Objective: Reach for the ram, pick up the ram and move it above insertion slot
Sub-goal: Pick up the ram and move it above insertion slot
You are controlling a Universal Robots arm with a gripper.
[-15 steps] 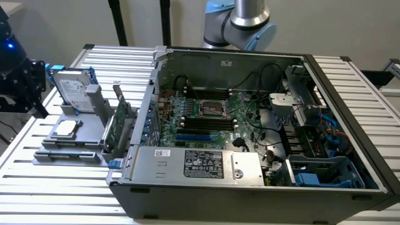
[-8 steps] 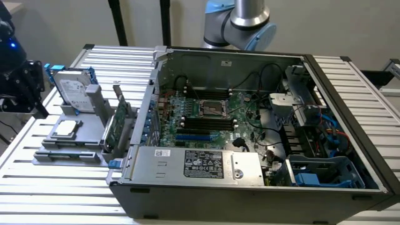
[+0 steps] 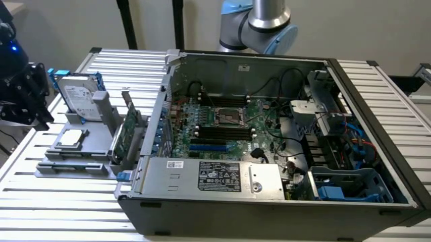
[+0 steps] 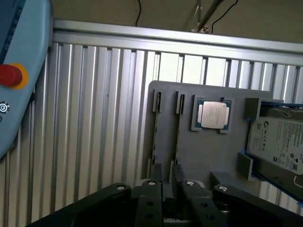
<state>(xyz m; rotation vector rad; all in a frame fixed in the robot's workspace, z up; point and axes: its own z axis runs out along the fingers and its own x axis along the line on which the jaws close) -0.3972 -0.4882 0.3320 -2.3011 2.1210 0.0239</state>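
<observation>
My gripper [image 4: 166, 172] hangs over the grey parts holder [image 4: 208, 156], its two dark fingers [image 4: 156, 174] a narrow gap apart with nothing between them. In the exterior view one green board stands on edge along the holder's side nearest the computer case. The ram sticks sit in two long grooves; the green board carries a metal bracket [image 3: 126, 103]. In the wrist view the gripper body hides that side of the holder. The black memory slots [image 3: 222, 132] lie on the motherboard inside the open case.
The holder [image 3: 101, 136] also bears a silver hard drive [image 3: 79, 98] [image 4: 279, 142], a processor chip [image 3: 72, 138] [image 4: 213, 115] and two grooves, each holding a ram stick. The case wall [image 3: 161, 116] rises beside it. A pendant with a red button [image 4: 10, 75] lies on the ribbed table.
</observation>
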